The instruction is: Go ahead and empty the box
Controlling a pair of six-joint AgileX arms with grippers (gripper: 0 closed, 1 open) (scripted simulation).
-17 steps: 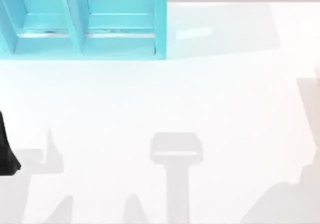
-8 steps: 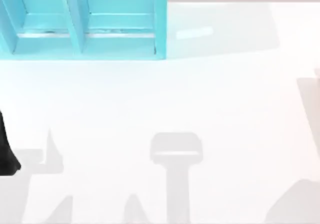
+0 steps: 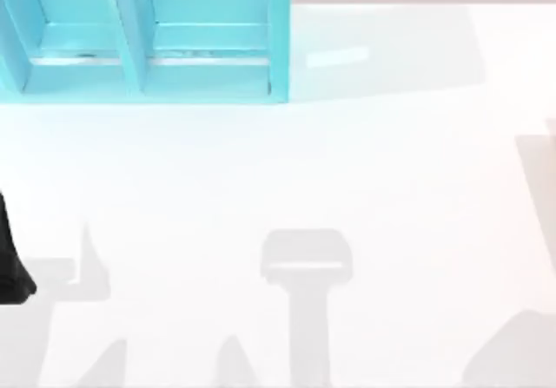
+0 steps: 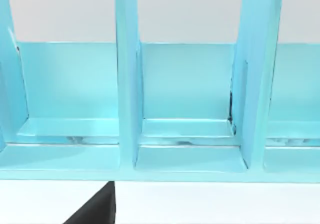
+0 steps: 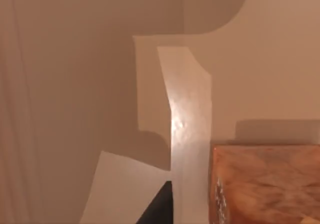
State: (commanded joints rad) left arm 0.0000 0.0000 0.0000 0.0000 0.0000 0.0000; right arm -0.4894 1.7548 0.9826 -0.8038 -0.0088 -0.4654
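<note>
The box [image 3: 148, 36], a glossy turquoise piece split by upright dividers into open compartments, sits at the upper left of the top view, cut off by the top and left edges. It rests on the white tabletop [image 3: 347, 171]. The left arm [image 3: 10, 262] is a dark sliver at the left edge. For both end effectors, I cannot tell whether they are open or closed. In the right wrist view an orange-brown block [image 5: 265, 184] is cropped at the lower right corner.

The turquoise shelf box [image 3: 148, 36] blocks the upper left of the top view, its upright dividers [image 4: 127, 83] splitting it into narrow bays. The white table [image 3: 347, 171] lies open across the centre and right. A dark arm part [image 3: 10, 262] intrudes at the left edge.
</note>
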